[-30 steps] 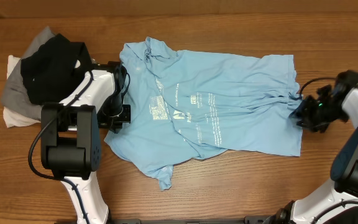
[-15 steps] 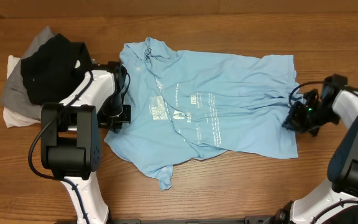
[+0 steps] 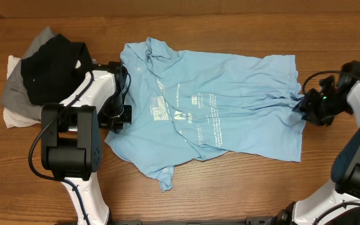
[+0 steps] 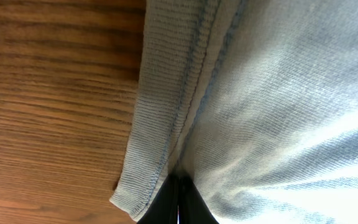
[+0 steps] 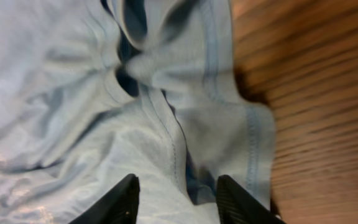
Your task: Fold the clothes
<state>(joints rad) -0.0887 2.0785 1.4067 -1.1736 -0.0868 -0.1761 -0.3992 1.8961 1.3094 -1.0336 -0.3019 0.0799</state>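
A sky-blue T-shirt [image 3: 230, 106] with white lettering lies spread across the table, print side up. My left gripper [image 3: 121, 116] is at its left edge. In the left wrist view its fingers [image 4: 179, 202] are shut on the ribbed hem of the T-shirt [image 4: 166, 112]. My right gripper [image 3: 306, 108] is at the shirt's bunched right edge. In the right wrist view its fingers [image 5: 176, 199] are open, astride a fold of the T-shirt [image 5: 166, 124]. A pile of black, grey and white clothes [image 3: 42, 69] lies at the far left.
The wooden table [image 3: 230, 187] shows bare in front of the shirt and to the right of it [image 5: 316, 93]. The left arm's wrist [image 3: 70, 147] stands between the pile and the shirt.
My right gripper dipped left onto the shirt's right edge, then moved back right and slightly up; the cloth there is bunched. The left arm has not moved.
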